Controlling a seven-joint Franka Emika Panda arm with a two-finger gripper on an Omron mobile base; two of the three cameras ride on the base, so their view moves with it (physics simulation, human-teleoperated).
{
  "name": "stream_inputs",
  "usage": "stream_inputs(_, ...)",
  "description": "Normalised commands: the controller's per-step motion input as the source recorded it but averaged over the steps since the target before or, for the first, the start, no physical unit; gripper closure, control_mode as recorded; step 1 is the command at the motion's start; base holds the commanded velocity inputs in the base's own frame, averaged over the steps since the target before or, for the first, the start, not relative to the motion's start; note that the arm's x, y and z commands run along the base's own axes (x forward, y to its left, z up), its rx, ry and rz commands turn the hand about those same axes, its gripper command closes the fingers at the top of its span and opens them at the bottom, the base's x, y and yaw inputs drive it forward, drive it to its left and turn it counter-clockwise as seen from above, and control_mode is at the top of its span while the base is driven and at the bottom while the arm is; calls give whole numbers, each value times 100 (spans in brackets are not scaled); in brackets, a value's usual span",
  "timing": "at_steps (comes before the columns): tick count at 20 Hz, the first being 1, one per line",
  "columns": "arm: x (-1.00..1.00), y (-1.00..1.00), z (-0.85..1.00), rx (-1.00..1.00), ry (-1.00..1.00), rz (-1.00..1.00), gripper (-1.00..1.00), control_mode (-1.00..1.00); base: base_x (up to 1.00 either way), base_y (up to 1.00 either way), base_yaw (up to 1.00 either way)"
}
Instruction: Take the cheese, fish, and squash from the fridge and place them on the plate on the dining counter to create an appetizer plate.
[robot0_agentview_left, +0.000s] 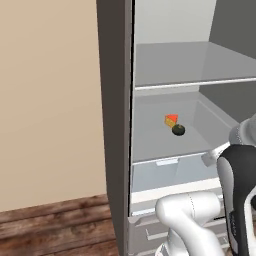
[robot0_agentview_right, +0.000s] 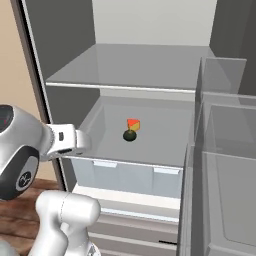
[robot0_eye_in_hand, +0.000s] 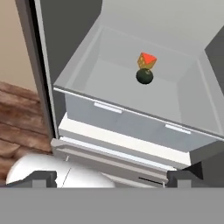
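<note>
Two items, the cheese (robot0_eye_in_hand: 147, 61) and squash (robot0_eye_in_hand: 145, 76), sit touching, deep on the fridge (robot0_agentview_left: 116, 125) shelf. My gripper (robot0_eye_in_hand: 112, 178) hangs released outside; I judge reaching in comes next.

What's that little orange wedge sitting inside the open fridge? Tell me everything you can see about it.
The small yellow-orange cheese wedge with a bright red face sits on the pale grey shelf of the open grey fridge, just above the translucent drawer. It looks solid and matte, with a speckled yellow side below the red one. The dark green round squash sits right against it on the near side; whether they touch is unclear. Nothing grips it.
</note>
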Motion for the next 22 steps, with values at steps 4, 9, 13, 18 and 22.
stream_inputs(4, 37, -33, 0, 1, 0, -8, -100, -100, 0, 0, 0)
stream_inputs(9, 1, -17, -15, 3, -2, -1, -100, -100, 0, 0, 0)
stream_inputs(13, 12, -2, -32, 13, -11, -2, -100, -100, 0, 0, 0)
stream_inputs(18, 47, 0, -24, 16, -8, -7, -100, -100, 0, 0, 0)
stream_inputs(22, 57, -4, -9, 17, -2, -10, -100, -100, 0, 0, 0)
